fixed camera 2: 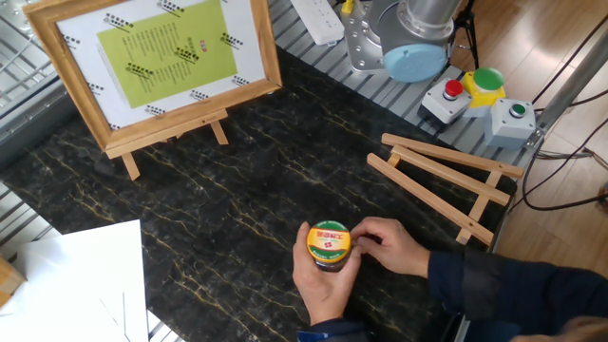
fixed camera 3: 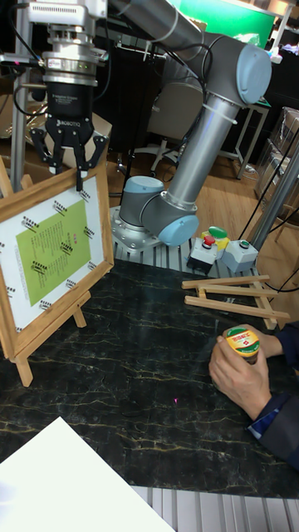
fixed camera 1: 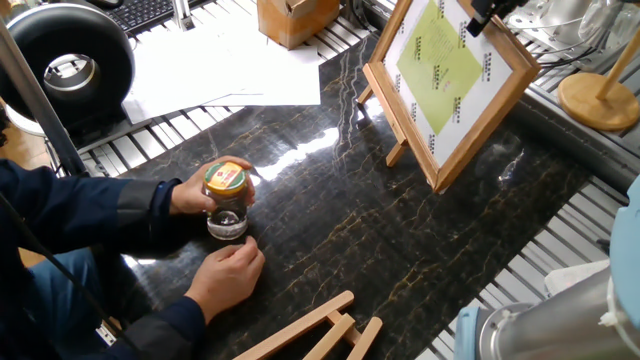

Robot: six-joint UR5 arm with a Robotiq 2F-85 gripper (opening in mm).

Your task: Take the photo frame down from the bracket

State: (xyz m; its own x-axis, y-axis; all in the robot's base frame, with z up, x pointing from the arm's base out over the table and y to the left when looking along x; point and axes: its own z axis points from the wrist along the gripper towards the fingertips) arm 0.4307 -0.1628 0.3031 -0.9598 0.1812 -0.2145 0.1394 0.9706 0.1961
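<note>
The photo frame (fixed camera 1: 445,68) (fixed camera 2: 157,52) (fixed camera 3: 50,249), light wood with a white mat and a yellow-green picture, leans on the bracket at the back of the dark marble table. The bracket's slanted legs (fixed camera 1: 395,152) (fixed camera 2: 128,163) (fixed camera 3: 23,370) and ledge show below it. My gripper (fixed camera 3: 73,179) (fixed camera 1: 480,17) points down at the frame's top edge, its fingers closed in on that edge. The other fixed view does not show the gripper.
A person's hands hold a glass jar with a yellow lid (fixed camera 1: 226,192) (fixed camera 2: 329,245) (fixed camera 3: 242,342) at the table's front. A flat-folded wooden easel (fixed camera 2: 446,185) (fixed camera 1: 310,335) (fixed camera 3: 237,295) lies near them. White paper (fixed camera 1: 220,65) (fixed camera 2: 66,285), button boxes (fixed camera 2: 475,95) and the arm's base (fixed camera 2: 408,43) ring the table.
</note>
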